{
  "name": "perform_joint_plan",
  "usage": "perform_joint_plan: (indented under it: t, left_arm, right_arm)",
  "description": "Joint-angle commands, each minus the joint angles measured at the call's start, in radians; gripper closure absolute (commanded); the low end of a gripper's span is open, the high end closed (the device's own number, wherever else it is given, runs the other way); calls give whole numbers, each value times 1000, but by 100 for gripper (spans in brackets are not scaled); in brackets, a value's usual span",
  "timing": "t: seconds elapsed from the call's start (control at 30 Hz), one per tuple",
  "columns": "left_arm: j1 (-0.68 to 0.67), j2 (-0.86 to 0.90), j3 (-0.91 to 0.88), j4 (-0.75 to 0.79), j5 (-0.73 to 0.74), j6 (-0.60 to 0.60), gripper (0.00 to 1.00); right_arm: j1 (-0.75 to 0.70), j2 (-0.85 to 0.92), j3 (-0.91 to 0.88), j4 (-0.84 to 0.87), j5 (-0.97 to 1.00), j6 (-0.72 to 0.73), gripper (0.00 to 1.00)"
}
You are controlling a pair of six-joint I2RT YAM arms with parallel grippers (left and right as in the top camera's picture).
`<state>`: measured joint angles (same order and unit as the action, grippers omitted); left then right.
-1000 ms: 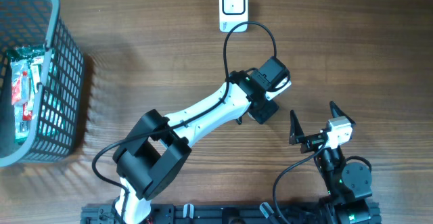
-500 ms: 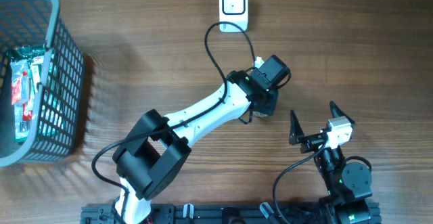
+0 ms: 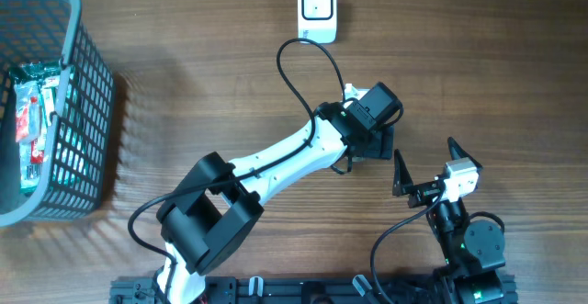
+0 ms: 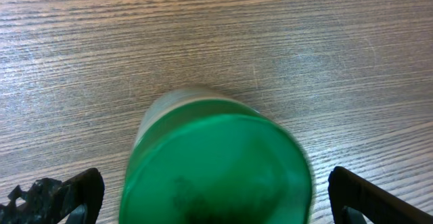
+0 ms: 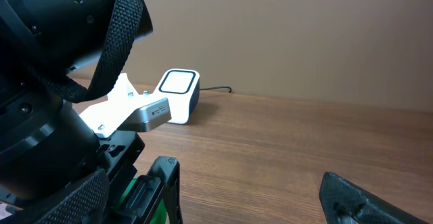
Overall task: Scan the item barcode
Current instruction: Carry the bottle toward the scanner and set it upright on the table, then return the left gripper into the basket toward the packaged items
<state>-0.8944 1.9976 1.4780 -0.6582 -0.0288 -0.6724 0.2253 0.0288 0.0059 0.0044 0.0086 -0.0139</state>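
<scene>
Left gripper [image 4: 216, 193] spread wide: its two black fingers [image 4: 64, 193] sit at the lower left and lower right corners of the wrist view, each apart from the green-lidded container [image 4: 216, 160] that lies between them, so nothing is pinched. Wooden table [image 3: 514, 56] fills the overhead frame. Grey mesh basket [image 3: 87, 111] occupies the upper left of the overhead frame, partly cut off by the edge. Left arm [image 3: 276, 157], white with black joints, runs from the bottom edge up to right of centre, where its wrist covers the container from above. Right gripper [image 3: 424, 164] stands at the lower right of the overhead frame, just below and right of the left wrist, its jaws parted and empty. White barcode scanner [image 3: 317, 10] sits at top centre, well apart from both grippers, with a black cable [image 3: 294, 74] running from it to the top edge. Container shows its lid toward the left wrist camera, low in the centre of that view, its outline blurred. Red and green packets [image 3: 32, 111] lie inside the basket.
</scene>
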Motion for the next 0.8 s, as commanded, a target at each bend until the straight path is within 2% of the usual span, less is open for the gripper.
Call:
perform_joint_plan:
  t: [0.0, 0.13, 0.3, 0.5, 0.67, 0.77]
  left_arm:
    - [2, -9, -6, -3, -53, -16, 0]
    - [2, -38, -4, -3, -53, -10, 0]
    - [2, -42, -4, -6, -57, 68, 0]
    - [18, -67, 36, -7, -105, 106, 0]
    - [80, -121, 121, -31, -104, 159, 0]
    - [154, -160, 194, -89, -114, 239, 0]
  right_arm:
    - [-4, 2, 0, 5, 17, -12, 0]
    - [-4, 2, 0, 5, 17, -12, 0]
    - [-4, 2, 0, 5, 17, -12, 0]
    - [-4, 2, 0, 5, 17, -12, 0]
    - [-4, 2, 0, 5, 17, -12, 0]
    - [-4, 2, 0, 5, 17, -12, 0]
